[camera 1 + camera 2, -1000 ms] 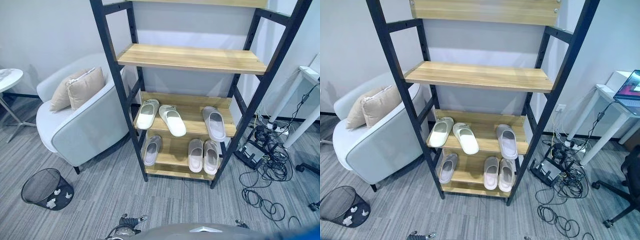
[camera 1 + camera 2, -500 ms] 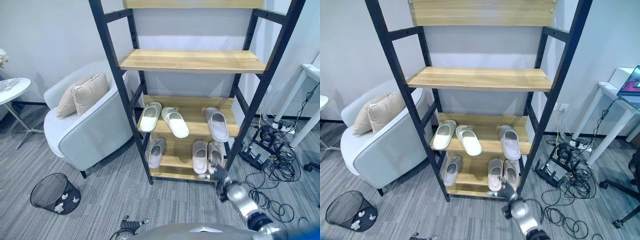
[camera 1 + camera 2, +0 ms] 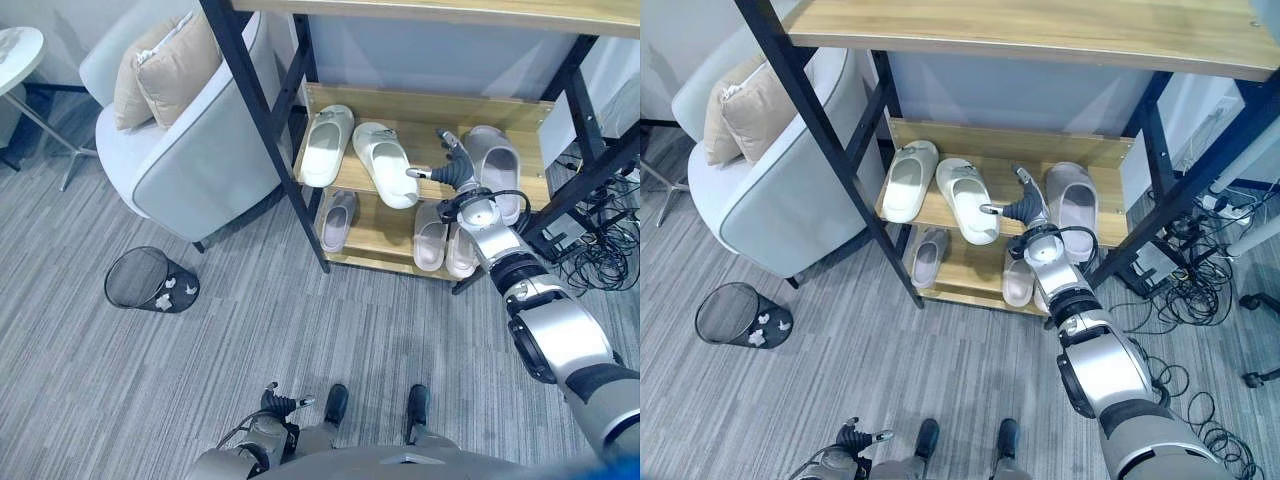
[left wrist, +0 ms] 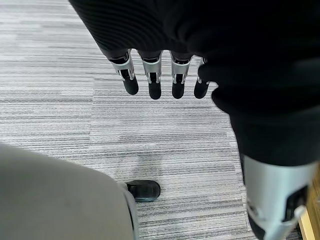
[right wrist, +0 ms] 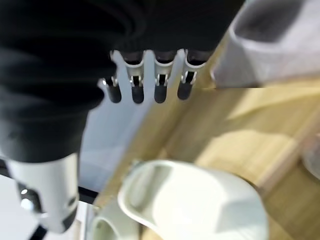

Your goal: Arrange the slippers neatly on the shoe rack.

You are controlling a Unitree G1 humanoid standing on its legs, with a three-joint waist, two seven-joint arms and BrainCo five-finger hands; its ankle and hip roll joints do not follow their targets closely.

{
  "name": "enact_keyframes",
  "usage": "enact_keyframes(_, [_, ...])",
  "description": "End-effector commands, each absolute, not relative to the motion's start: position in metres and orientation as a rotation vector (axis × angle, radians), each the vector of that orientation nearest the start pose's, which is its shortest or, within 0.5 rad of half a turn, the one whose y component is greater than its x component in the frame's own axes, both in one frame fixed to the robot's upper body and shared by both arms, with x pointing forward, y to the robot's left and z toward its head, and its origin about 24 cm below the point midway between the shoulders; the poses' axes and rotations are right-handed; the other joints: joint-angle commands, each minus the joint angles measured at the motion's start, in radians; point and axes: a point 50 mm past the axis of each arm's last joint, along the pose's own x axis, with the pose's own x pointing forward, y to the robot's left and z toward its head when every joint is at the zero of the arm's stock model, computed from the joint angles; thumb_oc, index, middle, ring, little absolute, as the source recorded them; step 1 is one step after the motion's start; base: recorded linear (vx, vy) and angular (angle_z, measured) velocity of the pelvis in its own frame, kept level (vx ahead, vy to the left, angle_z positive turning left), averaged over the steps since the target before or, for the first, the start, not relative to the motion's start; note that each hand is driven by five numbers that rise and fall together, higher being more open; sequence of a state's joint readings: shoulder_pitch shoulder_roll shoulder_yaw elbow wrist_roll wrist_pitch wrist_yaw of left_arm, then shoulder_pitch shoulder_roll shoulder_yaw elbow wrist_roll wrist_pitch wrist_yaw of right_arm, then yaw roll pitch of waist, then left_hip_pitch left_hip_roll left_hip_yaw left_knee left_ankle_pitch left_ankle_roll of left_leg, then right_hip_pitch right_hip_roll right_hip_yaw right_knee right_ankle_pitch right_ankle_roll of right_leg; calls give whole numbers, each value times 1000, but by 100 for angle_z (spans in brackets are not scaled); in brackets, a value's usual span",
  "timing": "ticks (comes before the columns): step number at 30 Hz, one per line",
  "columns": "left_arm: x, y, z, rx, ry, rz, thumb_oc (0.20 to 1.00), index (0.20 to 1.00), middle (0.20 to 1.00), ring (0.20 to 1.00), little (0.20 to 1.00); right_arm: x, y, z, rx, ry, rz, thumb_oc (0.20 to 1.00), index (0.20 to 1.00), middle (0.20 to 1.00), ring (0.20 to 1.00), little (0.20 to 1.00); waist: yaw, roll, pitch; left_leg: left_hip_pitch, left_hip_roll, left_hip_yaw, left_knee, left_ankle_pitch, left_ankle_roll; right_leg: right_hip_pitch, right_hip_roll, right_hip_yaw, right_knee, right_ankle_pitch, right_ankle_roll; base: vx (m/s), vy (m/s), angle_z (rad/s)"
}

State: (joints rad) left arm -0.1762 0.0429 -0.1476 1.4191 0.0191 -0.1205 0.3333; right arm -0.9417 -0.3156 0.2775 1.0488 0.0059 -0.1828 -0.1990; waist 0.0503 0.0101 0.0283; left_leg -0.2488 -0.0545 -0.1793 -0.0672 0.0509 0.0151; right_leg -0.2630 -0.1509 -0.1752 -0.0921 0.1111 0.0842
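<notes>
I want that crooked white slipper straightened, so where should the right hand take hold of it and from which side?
Judging by its pose, grip the angled white slipper across its raised upper band, coming from the open front of the shoe rack. Its toe points outward over the shelf edge, close to the open right hand, so a pinch over the band looks easiest.

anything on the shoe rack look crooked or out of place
Yes. On the middle shelf, the second white slipper lies angled, its toe swinging away from its straight partner. The grey slipper sits alone at the far end. The right hand hovers open between them.
</notes>
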Motion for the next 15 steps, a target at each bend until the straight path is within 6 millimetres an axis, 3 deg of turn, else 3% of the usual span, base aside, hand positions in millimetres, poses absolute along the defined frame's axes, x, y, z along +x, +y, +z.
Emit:
enact_keyframes(1, [120,165,-164,350,1144,173,1000,1000,1000,1000,1000,410,-163,156,-442,-189,-46,1000,1000,1000,1000,1000,1,-32,33,-29,4,-7,-4,33,10,105,-57,10,5,-60,112,-58,103,-1])
enact_keyframes(4, [133,160,-160,337,1097,182,1000,1000,1000,1000,1000,413,-161,175,-428,-238,-67,1000,1000,1000,1000,1000,1,-22,72,-54,-6,-1,-9,49,2,83,-72,2,5,-51,122,-35,82,6])
enact_keyframes(8, [135,158,-159,316,1096,200,1000,1000,1000,1000,1000,417,-152,187,-389,-260,-66,1000,1000,1000,1000,1000,-3,-18,100,-60,-11,11,-11,52,1,74,-82,8,5,-44,130,-11,53,2])
enact_keyframes(15, [147,151,-155,277,1049,199,1000,1000,1000,1000,1000,411,-127,165,-342,-224,21,1000,1000,1000,1000,1000,-8,-9,116,-37,-13,18,-15,46,5,89,-90,11,5,-48,135,27,23,-5])
